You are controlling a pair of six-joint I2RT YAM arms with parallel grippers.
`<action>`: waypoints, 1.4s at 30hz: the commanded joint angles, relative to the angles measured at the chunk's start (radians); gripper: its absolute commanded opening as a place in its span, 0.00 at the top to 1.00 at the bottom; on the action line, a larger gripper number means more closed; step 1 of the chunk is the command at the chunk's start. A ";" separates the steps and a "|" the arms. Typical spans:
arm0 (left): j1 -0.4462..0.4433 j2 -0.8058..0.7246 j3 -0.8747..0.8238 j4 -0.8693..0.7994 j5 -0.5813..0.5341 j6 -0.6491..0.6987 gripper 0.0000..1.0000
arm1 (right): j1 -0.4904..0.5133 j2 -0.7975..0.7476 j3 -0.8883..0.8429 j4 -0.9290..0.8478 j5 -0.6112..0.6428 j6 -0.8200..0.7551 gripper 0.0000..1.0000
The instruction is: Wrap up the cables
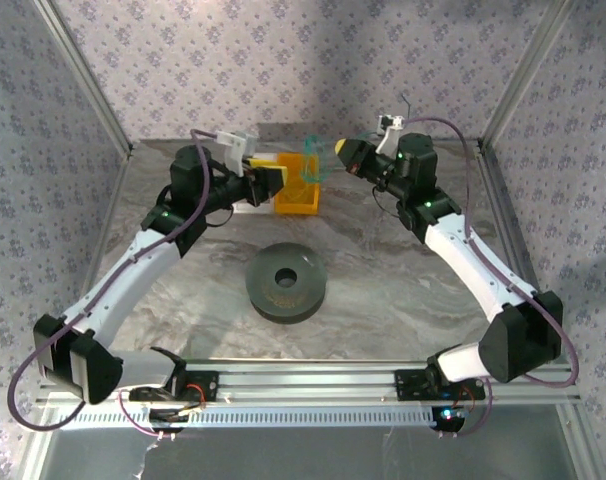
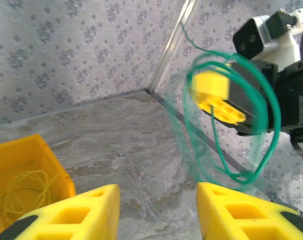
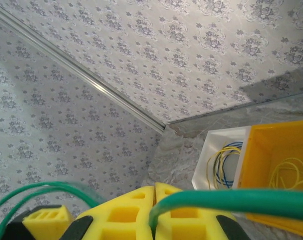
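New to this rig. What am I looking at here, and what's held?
Two robot arms stand on a marble-patterned table. The top picture looks down from above and behind them. The other two come from a camera on each wrist, so that arm's yellow fingers show at the bottom. On the table are a dark spool, a yellow bin with a yellowish cable inside, and a white bin beside it. The right gripper is shut on a teal-green cable loop, held in the air by the yellow bin. The left gripper is open, empty, facing that loop.

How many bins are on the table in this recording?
2: a yellow bin at the far middle, and a white bin right beside it, on its left in the top view. The arms may hide others.
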 commanded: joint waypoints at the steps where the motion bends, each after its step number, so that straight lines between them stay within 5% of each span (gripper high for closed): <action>1: 0.030 -0.060 -0.009 0.012 0.038 0.007 0.54 | -0.003 -0.025 0.023 -0.028 -0.047 -0.029 1.00; 16: 0.000 -0.032 -0.044 0.144 0.429 -0.003 0.58 | -0.004 0.000 0.036 -0.014 -0.111 -0.003 1.00; 24: -0.040 -0.009 -0.042 0.158 0.437 0.002 0.63 | -0.002 0.016 0.042 -0.012 -0.120 0.000 1.00; 42: -0.036 0.024 -0.003 0.090 0.362 0.032 0.94 | 0.003 0.016 0.038 -0.009 -0.137 -0.006 1.00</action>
